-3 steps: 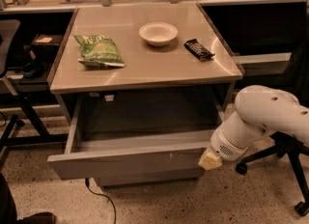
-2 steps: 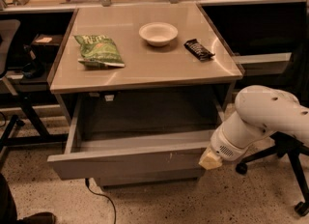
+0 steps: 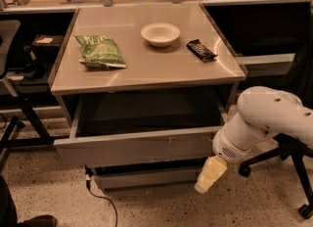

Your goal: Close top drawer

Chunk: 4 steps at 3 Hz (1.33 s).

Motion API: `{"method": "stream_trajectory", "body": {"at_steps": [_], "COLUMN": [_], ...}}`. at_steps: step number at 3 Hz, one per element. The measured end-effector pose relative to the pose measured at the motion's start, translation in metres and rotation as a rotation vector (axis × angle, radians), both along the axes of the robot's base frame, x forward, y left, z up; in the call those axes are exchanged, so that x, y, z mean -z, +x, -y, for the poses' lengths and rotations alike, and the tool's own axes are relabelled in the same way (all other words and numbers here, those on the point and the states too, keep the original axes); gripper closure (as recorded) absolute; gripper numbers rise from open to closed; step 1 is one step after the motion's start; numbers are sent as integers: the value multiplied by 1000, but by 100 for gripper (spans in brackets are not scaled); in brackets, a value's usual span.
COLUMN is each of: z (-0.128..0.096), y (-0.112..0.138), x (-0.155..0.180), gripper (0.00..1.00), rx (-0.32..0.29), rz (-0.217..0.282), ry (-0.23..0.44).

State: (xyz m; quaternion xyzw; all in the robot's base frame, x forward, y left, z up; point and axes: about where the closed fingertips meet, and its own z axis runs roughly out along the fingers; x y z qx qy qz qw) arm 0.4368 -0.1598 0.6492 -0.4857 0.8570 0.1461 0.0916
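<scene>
The top drawer (image 3: 132, 147) is a wide grey drawer under the desk top (image 3: 146, 64). It stands pulled out and its dark inside looks empty. Its flat front panel carries small pale scuff marks near the middle. My gripper (image 3: 210, 174) is pale yellow at the end of my white arm (image 3: 264, 121). It hangs just below and in front of the right end of the drawer front, pointing down towards the floor. I cannot tell whether it touches the panel.
On the desk top lie a green chip bag (image 3: 100, 51), a white bowl (image 3: 160, 34) and a dark snack bar (image 3: 201, 50). A slimmer grey drawer front (image 3: 146, 177) shows below. A black chair base (image 3: 288, 162) stands at right, another chair (image 3: 12, 74) at left. A cable (image 3: 102, 199) trails on the floor.
The drawer front has slid a little way in towards the desk. My gripper now sits below the front panel's right end.
</scene>
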Motion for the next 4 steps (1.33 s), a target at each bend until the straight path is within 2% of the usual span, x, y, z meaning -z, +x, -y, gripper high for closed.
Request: {"method": "stream_trajectory", "body": {"at_steps": [1, 2, 4], "z": [0, 0, 0], "y": [0, 0, 0], "x": [0, 0, 0], "gripper": [0, 19, 66], "rx": [0, 0, -1], "rz": [0, 0, 0], "ry": [0, 0, 0]}}
